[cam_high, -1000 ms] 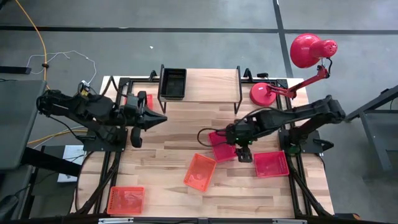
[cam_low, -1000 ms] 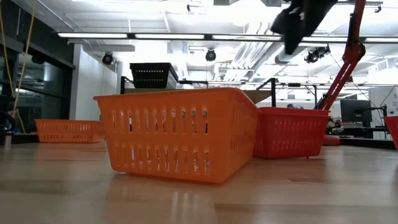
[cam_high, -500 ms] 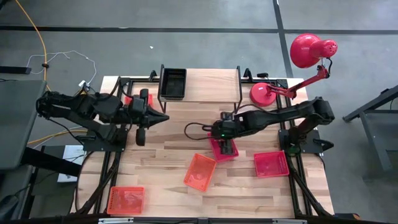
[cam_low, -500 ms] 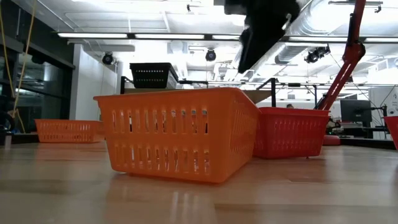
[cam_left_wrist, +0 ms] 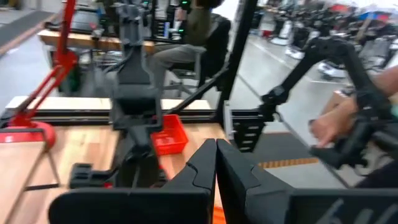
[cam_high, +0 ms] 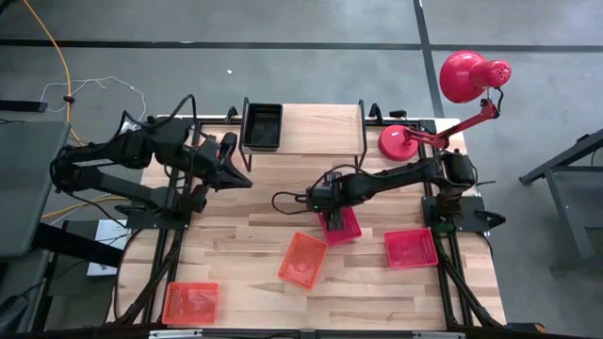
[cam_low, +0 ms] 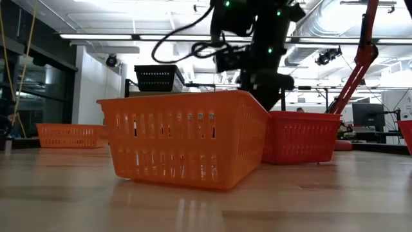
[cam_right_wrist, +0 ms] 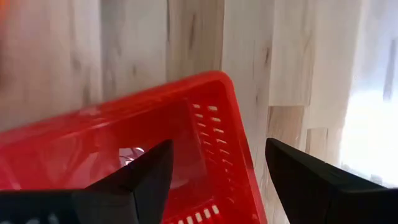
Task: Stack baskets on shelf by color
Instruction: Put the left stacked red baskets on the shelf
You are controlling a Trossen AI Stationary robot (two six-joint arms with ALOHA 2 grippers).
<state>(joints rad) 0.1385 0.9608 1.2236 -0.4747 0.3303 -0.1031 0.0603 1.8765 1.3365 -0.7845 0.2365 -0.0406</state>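
A pinkish-red basket [cam_high: 345, 229] stands open side up at the table's middle. My right gripper [cam_high: 332, 217] hangs open just above its far end, pointing steeply down. In the right wrist view the fingers [cam_right_wrist: 146, 177] stand on either side of the basket's end wall [cam_right_wrist: 239, 155] near a corner, without touching it. An orange basket [cam_high: 301, 261] stands just in front. A black basket [cam_high: 262, 125] sits on the shelf [cam_high: 320, 127] at its left end. My left gripper [cam_high: 243, 177] is shut and holds nothing, in the air left of centre.
A second pinkish-red basket [cam_high: 410, 248] stands near the right edge, and another orange basket [cam_high: 190, 303] at the near left corner. A red desk lamp [cam_high: 466, 77] stands at the far right. A person [cam_left_wrist: 199, 37] sits beyond the table.
My right gripper has gone toward the table's left edge and down onto the middle pinkish-red basket, tipping more steeply downward and staying open. My left arm has turned at the wrist, its gripper staying shut.
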